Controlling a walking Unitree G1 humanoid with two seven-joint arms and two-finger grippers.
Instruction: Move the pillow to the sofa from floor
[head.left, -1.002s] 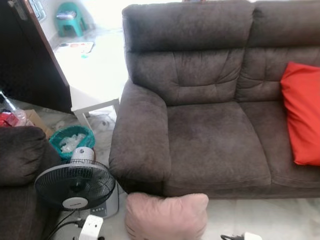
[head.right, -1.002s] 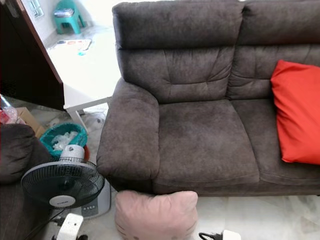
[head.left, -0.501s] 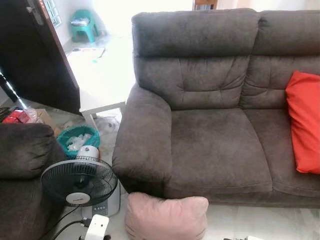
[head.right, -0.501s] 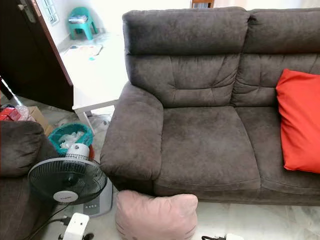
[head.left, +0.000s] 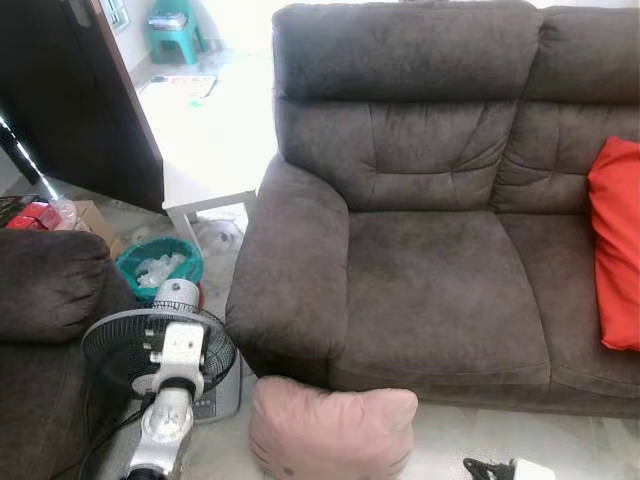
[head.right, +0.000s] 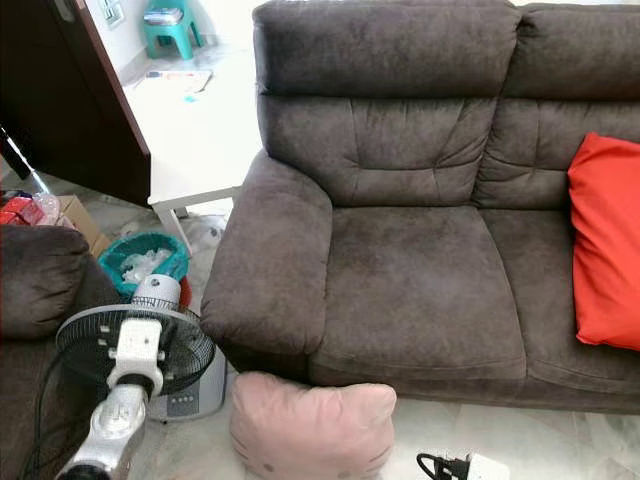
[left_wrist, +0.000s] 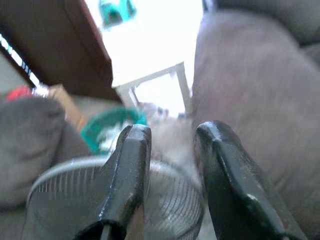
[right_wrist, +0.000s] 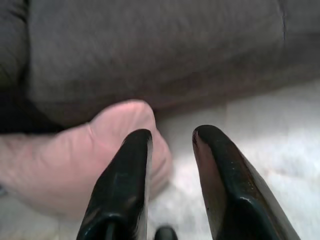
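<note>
A pale pink pillow (head.left: 330, 435) lies on the light floor against the front of the dark brown sofa (head.left: 440, 270), below its left seat. The seat cushion above it is bare. My left arm (head.left: 170, 390) is raised at the lower left, in front of a fan; its gripper (left_wrist: 172, 131) is open with nothing between the fingers. My right gripper (right_wrist: 171, 134) is open low over the floor, just right of the pillow (right_wrist: 75, 160), not touching it. Its black fingers (head.left: 480, 467) show at the bottom edge.
A black standing fan (head.left: 115, 350) and a green waste basket (head.left: 160, 265) stand left of the sofa arm. A second dark armchair (head.left: 45, 290) fills the left edge. A red cushion (head.left: 617, 245) leans on the sofa's right seat. A white table (head.left: 200, 170) stands behind.
My left arm has risen from the bottom edge up in front of the fan. The right gripper shows a little more. The camera has shifted slightly; pillow and sofa stay put.
</note>
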